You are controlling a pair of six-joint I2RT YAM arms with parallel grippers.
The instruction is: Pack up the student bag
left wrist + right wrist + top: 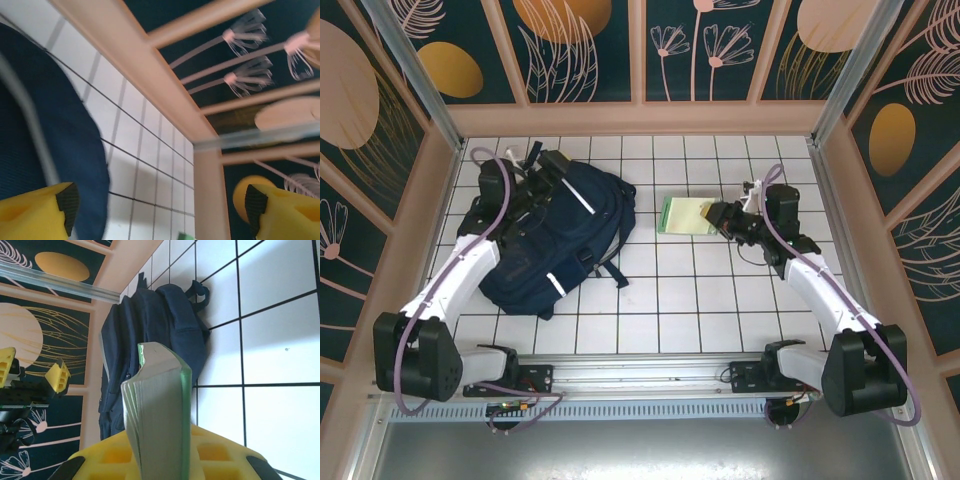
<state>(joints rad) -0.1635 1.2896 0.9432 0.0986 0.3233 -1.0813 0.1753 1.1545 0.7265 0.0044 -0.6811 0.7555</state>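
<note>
From above, the bag [570,235] lies flat on the left half of the table [680,300], with dark straps trailing toward the middle. It is navy fabric with white stripes, soft and slumped rather than standing. The left gripper [548,168] hangs over its far end. The right gripper [722,215] sits at the right edge of a pale green book [682,215], which is on the right half, well apart from the bag. Nothing shows going into the bag, so I judge the packing barely begun. The book has yet to cross over and go in, and from here I cannot tell whether the zip is open.

In the left wrist view, the yellow fingers [35,212] stand spread wide with nothing between them. The bag's rounded navy edge [60,135], crossed by a pale stripe, fills the left side, close by the left finger. White tiles and the wall frame lie beyond.

In the right wrist view, the jaws are pressed onto the book [157,405], seen edge-on with a green cover over stacked pages. It is off the tiles. Beyond it the bag [150,325] lies on the tiles with a carry loop at one end. It shows no gaping mouth on this side, so an opening may have to be made before the book can enter.
</note>
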